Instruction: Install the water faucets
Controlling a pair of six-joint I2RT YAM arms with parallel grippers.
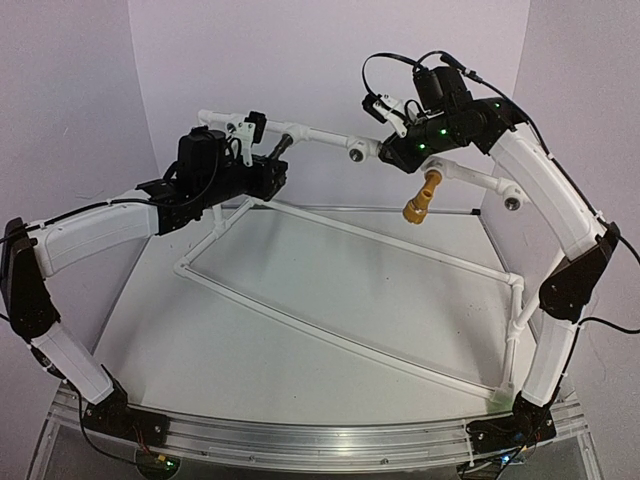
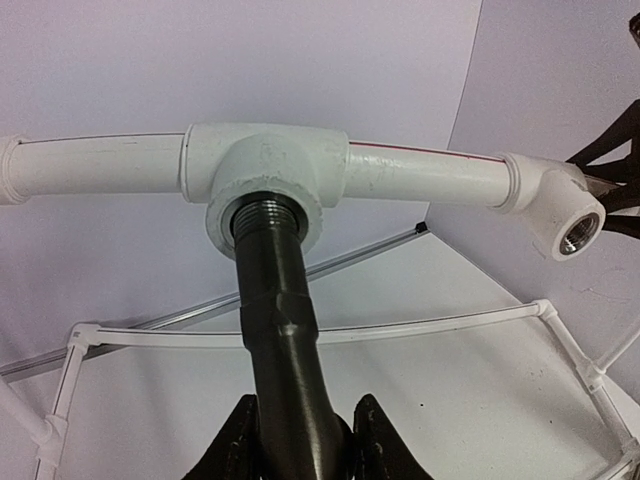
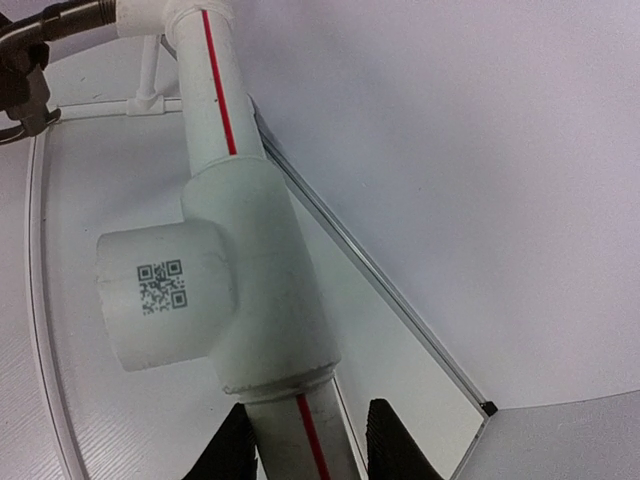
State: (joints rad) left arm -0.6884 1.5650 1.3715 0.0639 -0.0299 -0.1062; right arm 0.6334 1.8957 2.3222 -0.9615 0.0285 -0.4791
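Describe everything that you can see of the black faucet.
The black faucet is a matte black, metal-looking fitting with a rounded body, a ridged collar midway and a grey threaded end. That end sits in the round opening of the white tee socket on the raised white pipe. Some threads are exposed, so it looks only partly screwed in. The left gripper is shut on the part nearest the camera, one finger on each side. No handle shows in the wrist view.

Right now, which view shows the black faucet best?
Left wrist: the black faucet fills the frame, its thread entering the tee socket. Top view shows it small and distant; right wrist shows only part of it, at the upper left edge.
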